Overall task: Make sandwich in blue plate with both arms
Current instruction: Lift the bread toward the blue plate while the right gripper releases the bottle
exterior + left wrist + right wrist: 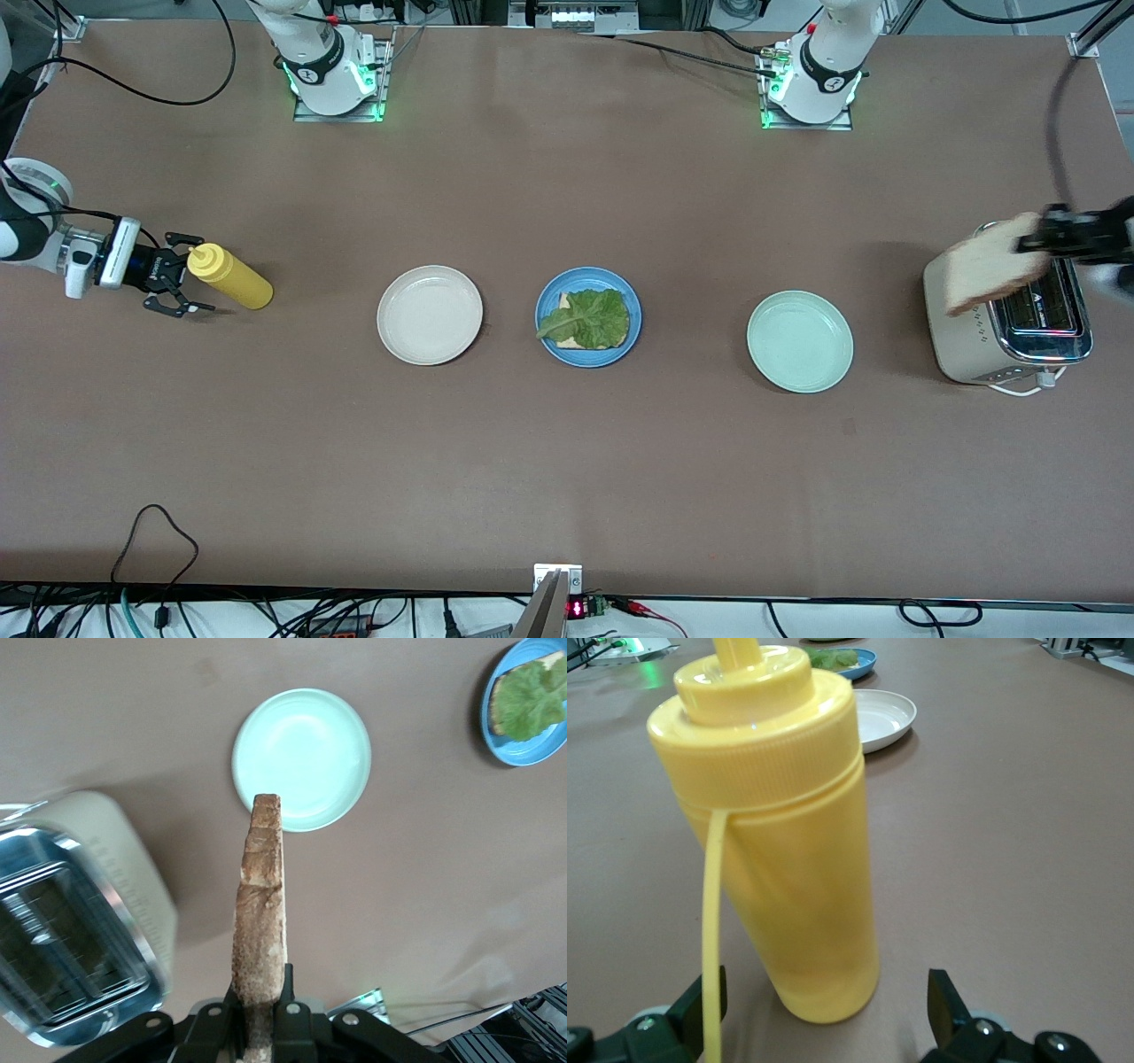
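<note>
On the blue plate (546, 335) at mid-tabletop lie lettuce (589, 317) and bread, while the left gripper (1045, 237) pinches a bread slice (983, 266) over the toaster (966, 346) and the right gripper (182, 276), spread, flanks the yellow bottle (232, 277).

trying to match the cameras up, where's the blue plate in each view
Front view: blue plate mid-table, between the cream plate and mint plate.
Left wrist view: at a corner, cut off.
Right wrist view: small, past the mustard bottle.
Shared landmark: its lettuce.
</note>
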{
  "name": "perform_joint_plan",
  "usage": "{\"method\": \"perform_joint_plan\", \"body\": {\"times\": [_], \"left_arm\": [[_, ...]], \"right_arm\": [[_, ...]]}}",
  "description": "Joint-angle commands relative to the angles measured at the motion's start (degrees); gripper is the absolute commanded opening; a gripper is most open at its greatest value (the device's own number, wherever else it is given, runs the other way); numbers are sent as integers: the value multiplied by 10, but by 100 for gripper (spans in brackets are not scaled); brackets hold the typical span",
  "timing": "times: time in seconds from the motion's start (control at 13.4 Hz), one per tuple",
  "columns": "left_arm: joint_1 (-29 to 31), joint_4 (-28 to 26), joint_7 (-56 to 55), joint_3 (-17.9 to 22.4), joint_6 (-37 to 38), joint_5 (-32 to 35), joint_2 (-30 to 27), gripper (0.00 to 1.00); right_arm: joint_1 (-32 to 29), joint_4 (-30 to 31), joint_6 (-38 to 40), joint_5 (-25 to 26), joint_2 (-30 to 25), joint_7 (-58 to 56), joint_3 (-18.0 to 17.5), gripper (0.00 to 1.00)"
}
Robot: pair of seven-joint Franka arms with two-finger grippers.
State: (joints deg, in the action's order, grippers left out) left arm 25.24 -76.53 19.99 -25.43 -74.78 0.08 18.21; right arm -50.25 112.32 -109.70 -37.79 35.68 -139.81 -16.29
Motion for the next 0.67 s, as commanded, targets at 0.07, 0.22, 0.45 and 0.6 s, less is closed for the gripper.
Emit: {"method": "perform_joint_plan", "body": {"times": [0.07, 0.22, 0.45, 0.6], "left_arm": [[-104, -5, -130, -4, -16, -26, 20, 1], [-154, -20, -210, -3, -60, -42, 24, 1], [-202, -81, -303, 0, -155, -118, 26, 1], [-231, -134, -323, 0, -269, -162, 34, 1]], "right_arm": [[-13, -18, 21, -2, -5, -3, -5, 100], [-13, -24, 31, 1, -12, -1, -3, 100], [-13, -34, 52, 3, -24, 15, 0, 100], [-13, -36, 68, 7, -47, 31, 1, 100]]}}
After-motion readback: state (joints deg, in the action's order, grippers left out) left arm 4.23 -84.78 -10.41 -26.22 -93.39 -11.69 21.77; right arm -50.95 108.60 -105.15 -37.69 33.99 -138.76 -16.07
